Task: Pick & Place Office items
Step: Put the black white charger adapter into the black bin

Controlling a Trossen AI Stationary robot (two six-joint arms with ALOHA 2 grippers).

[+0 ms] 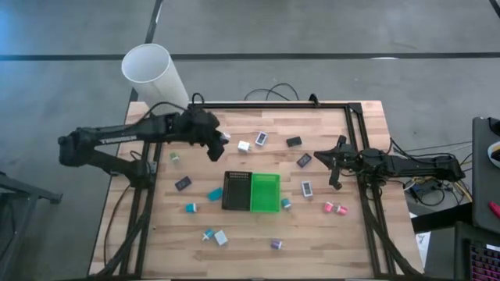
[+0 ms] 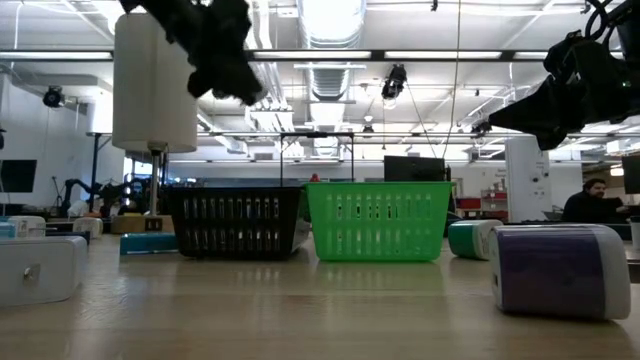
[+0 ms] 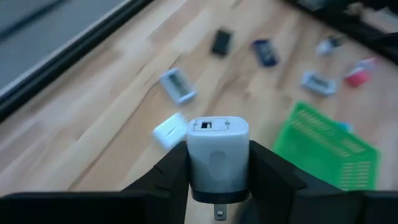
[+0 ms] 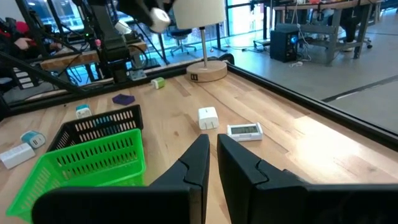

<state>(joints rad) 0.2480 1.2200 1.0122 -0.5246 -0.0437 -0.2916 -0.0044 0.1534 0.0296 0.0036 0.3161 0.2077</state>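
My left gripper [image 1: 219, 143] hangs above the table's far left part, shut on a small white charger block [image 3: 217, 152], which also shows as a white speck [image 1: 226, 136] at the fingers. Other office items lie scattered on the wooden table [image 1: 328, 234]: a white cube [image 1: 244, 146], a white-and-blue piece [image 1: 261, 139], black pieces [image 1: 294, 142], pink ones [image 1: 334, 208], teal ones [image 1: 214, 193]. My right gripper [image 1: 336, 162] waits shut at the table's right side, touching nothing. My left gripper pinches the charger block by its two opposite sides [image 3: 194, 168] between the two fingers. The fingers slant down from the table's left. The block is lifted clear of the table, its slotted end [image 3: 208, 125] away from the wrist and a metal prong [image 3: 219, 213] toward it.
A black tray [image 1: 237, 191] and a green tray [image 1: 264, 193] stand side by side mid-table. A tall white cylinder lamp [image 1: 152, 74] rises at the far left corner. A black frame [image 1: 355, 117] borders the table.
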